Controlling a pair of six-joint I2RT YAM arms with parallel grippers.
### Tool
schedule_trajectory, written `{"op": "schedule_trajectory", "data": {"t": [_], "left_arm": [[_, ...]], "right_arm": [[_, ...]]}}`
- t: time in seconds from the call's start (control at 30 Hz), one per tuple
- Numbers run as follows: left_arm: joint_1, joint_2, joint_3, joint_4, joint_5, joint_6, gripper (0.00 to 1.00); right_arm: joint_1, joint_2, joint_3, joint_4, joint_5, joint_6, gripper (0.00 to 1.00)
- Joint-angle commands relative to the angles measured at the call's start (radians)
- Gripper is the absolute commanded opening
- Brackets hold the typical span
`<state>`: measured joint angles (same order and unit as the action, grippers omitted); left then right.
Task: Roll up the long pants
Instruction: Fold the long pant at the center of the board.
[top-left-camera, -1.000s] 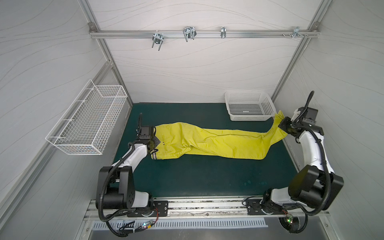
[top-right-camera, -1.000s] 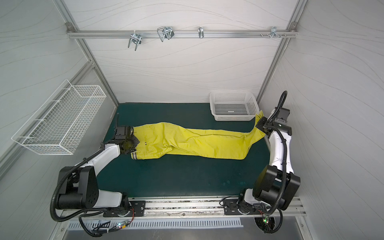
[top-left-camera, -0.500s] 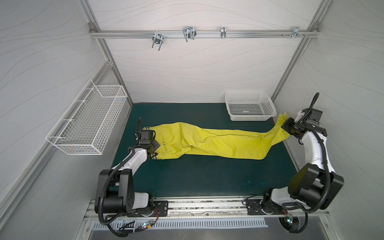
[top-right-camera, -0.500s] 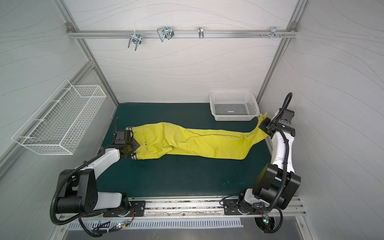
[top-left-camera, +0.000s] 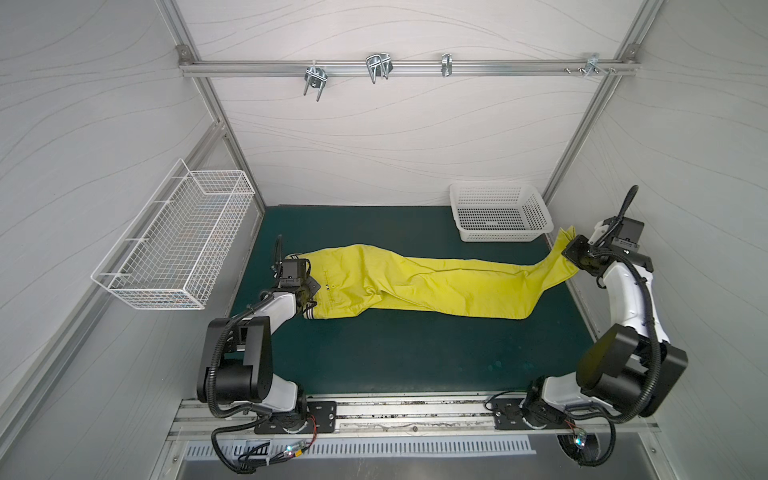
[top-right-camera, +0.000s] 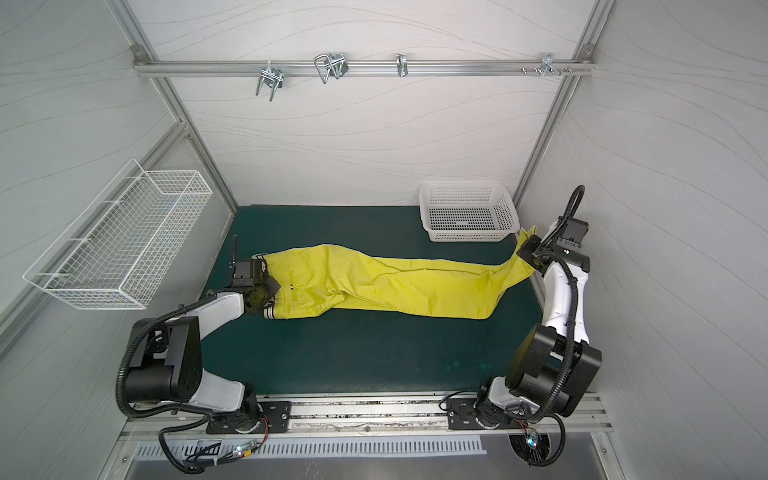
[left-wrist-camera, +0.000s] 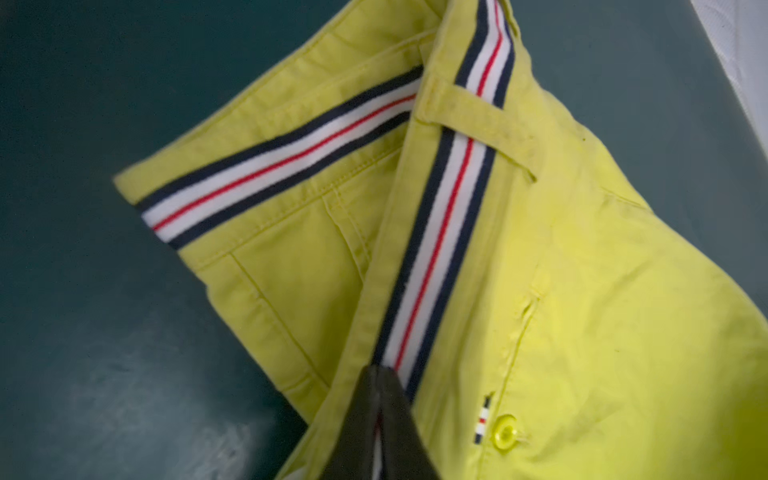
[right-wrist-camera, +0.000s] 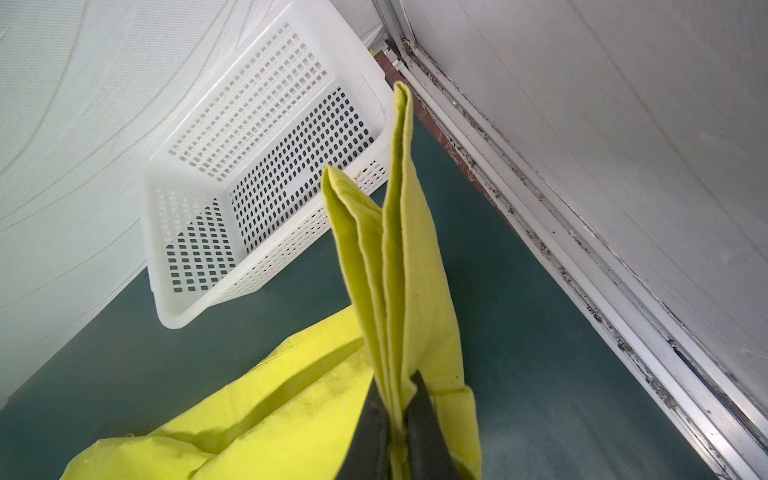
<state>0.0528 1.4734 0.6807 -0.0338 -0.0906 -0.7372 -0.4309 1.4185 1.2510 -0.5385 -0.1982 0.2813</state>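
Observation:
The long pants (top-left-camera: 415, 282) (top-right-camera: 395, 282) lie stretched across the green mat in both top views, bright yellow-green, with the waist to the left and the legs to the right. My left gripper (top-left-camera: 309, 291) (top-right-camera: 266, 291) is at the waist end. In the left wrist view it (left-wrist-camera: 379, 372) is shut on the striped waistband (left-wrist-camera: 440, 216), next to a yellow button (left-wrist-camera: 505, 432). My right gripper (top-left-camera: 575, 259) (top-right-camera: 530, 253) is shut on the leg cuffs and holds them off the mat. The cuffs (right-wrist-camera: 399, 232) stand up between its jaws (right-wrist-camera: 398, 388).
A white plastic basket (top-left-camera: 498, 237) (right-wrist-camera: 208, 291) stands at the back right, close to the raised cuffs. A wire basket (top-left-camera: 174, 245) hangs on the left wall. A rail with hooks (top-left-camera: 374, 68) crosses overhead. The right wall's frame edge (right-wrist-camera: 582, 249) runs just beside the right gripper.
My left gripper let go, shifted a little along the waistband toward the front, and shut on it again. The right gripper has drifted slightly toward the right wall with the cuffs.

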Motion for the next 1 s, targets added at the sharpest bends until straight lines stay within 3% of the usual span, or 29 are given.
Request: {"op": "schedule_trajectory", "data": {"t": [0.0,0.27,0.33,0.37,0.47,0.5,0.97], "left_arm": [[0.004,-0.053,0.031,0.078,0.031,-0.02,0.01],[0.004,-0.167,0.152,-0.1,-0.047,0.02,0.04],[0.004,-0.151,0.163,-0.149,-0.04,0.03,0.16],[0.004,-0.148,0.14,-0.14,-0.028,0.021,0.28],[0.005,-0.172,-0.004,-0.001,-0.005,-0.023,0.57],[0.006,-0.18,-0.054,0.051,-0.008,-0.039,0.59],[0.042,-0.147,-0.127,0.06,0.028,-0.012,0.66]], "right_arm": [[-0.005,-0.002,0.0,0.014,0.016,-0.009,0.0],[-0.063,-0.006,-0.011,0.011,0.008,0.004,0.0],[-0.062,-0.01,-0.014,0.016,-0.002,0.009,0.0],[-0.063,-0.013,-0.017,0.019,-0.007,0.012,0.0],[-0.062,-0.011,-0.021,0.023,-0.017,0.015,0.0],[-0.063,-0.012,-0.022,0.022,-0.021,0.016,0.0],[-0.048,-0.006,-0.023,0.029,-0.047,0.026,0.0]]}}
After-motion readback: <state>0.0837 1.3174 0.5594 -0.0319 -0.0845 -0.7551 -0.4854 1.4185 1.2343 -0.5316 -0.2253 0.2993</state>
